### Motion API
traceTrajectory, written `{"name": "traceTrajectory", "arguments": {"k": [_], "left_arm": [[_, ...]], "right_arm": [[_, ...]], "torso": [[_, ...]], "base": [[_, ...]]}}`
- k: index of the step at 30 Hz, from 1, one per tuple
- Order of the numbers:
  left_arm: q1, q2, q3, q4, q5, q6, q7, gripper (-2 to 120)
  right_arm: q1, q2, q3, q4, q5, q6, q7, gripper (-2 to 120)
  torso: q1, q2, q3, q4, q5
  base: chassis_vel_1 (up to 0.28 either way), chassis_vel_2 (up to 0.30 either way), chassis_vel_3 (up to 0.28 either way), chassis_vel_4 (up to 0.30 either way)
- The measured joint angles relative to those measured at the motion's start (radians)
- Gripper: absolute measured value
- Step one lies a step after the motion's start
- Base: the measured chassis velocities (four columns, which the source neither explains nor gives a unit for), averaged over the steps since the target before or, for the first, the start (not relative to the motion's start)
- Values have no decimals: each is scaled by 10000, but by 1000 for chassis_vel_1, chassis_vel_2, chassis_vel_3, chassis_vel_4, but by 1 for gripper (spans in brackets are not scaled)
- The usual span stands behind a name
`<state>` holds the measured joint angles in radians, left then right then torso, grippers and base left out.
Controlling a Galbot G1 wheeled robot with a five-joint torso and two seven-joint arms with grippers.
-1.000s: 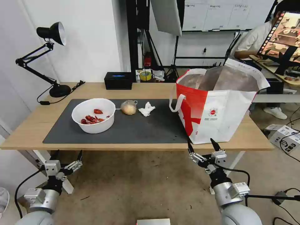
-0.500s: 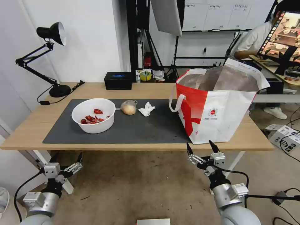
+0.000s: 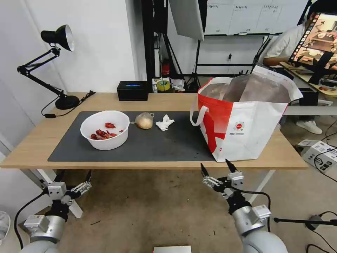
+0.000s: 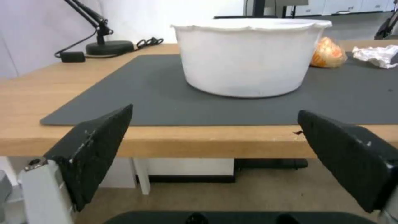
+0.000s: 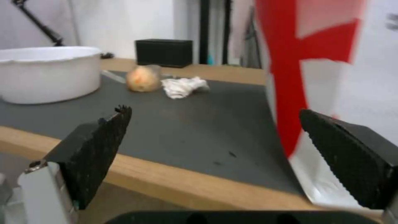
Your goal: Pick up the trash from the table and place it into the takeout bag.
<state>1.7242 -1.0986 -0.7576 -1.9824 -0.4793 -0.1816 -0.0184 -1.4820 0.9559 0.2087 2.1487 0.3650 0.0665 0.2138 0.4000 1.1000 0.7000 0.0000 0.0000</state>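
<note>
On the table (image 3: 38, 140), a dark grey mat carries a white bowl (image 3: 105, 134) (image 4: 247, 56) (image 5: 48, 73) with red scraps, a small clear bag with a tan lump (image 3: 144, 121) (image 5: 143, 79) and a crumpled white napkin (image 3: 165, 122) (image 5: 182, 87). The red-and-white takeout bag (image 3: 242, 119) (image 5: 331, 77) stands open at the table's right end. My left gripper (image 3: 74, 174) (image 4: 215, 155) hangs open below the front edge, in front of the bowl. My right gripper (image 3: 215, 168) (image 5: 215, 158) is open too, low before the edge near the bag's left corner.
A black desk lamp (image 3: 56, 63) stands at the table's back left and a black box (image 3: 133, 90) at the back middle. Tripods and stands crowd the space behind the table. A person sits at a desk at the far right.
My right gripper has drifted left and slightly down along the table's front edge. The left gripper has barely moved. Nothing on the table has moved.
</note>
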Motion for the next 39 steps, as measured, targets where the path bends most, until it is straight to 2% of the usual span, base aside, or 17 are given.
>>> {"name": "traceTrajectory", "arguments": {"k": [5,8,9,15,20,22,23,24,25,27,28,31,32,36,37,39], "left_arm": [[-7,-38,30,-85,12,-1,8,100],[-41,-73,62,-142,23,0,12,100],[-41,-73,62,-142,23,0,12,100],[-89,-98,27,-169,94,-41,15,100],[-124,-113,-2,-176,110,-47,19,100],[-174,-112,-6,-175,114,-48,22,100],[-237,-120,-7,-150,116,-50,42,100],[-237,-120,-7,-150,116,-50,42,100],[-308,-137,26,-101,120,-49,39,100],[-384,-160,97,-61,135,-50,39,100],[-384,-160,97,-61,135,-50,39,100],[-435,-170,194,-29,153,-49,43,100],[-435,-170,194,-29,153,-49,43,100],[-404,-165,190,-18,150,-46,52,100],[-404,-165,190,-18,150,-46,52,100],[-381,-145,151,-9,128,-46,52,100]], "right_arm": [[1167,-700,-738,-178,339,-319,-30,100],[2516,-1071,-1720,-513,824,-670,4,100],[2516,-1071,-1720,-513,824,-670,4,100],[5411,-1088,-3763,-1484,1767,-1214,266,100],[6761,-888,-4717,-2087,2295,-1532,500,100],[7557,-684,-5242,-2460,2631,-1722,659,100],[8455,-397,-5834,-2893,3058,-1919,953,100],[8455,-397,-5834,-2893,3058,-1919,953,100],[9260,21,-6448,-3437,3535,-2119,1350,100],[10042,701,-7011,-4274,4014,-2321,1877,100],[10042,701,-7011,-4274,4014,-2321,1877,100],[10757,1683,-7397,-5397,4619,-2708,2694,100],[10757,1683,-7397,-5397,4619,-2708,2694,100],[11533,2831,-7485,-7063,4972,-3125,3534,100],[11533,2831,-7485,-7063,4972,-3125,3534,100],[11800,3240,-7436,-7863,5017,-3174,3663,100]], "torso": [[1,0,0,1,-1],[0,0,1,-2,0],[0,0,1,-2,0],[1,-1,2,1,-1],[1,0,1,0,-3],[1,-1,2,-1,1],[2,0,1,0,-2],[2,0,1,0,-2],[2,-1,2,2,-4],[2,-1,2,1,-5],[2,-1,2,1,-5],[3,-1,2,2,-3],[3,-1,2,2,-3],[2,-1,1,2,-3],[2,-1,1,2,-3],[2,-1,1,1,-2]], "base": [[0,0,0,0],[0,0,0,0],[0,0,0,0],[0,0,0,0],[0,0,0,0],[0,0,0,0],[0,0,0,0],[0,0,0,0],[0,0,0,0],[0,0,0,0],[0,0,0,0],[0,0,0,0],[0,0,0,0],[0,0,0,0],[0,0,0,0],[0,0,0,0]]}}
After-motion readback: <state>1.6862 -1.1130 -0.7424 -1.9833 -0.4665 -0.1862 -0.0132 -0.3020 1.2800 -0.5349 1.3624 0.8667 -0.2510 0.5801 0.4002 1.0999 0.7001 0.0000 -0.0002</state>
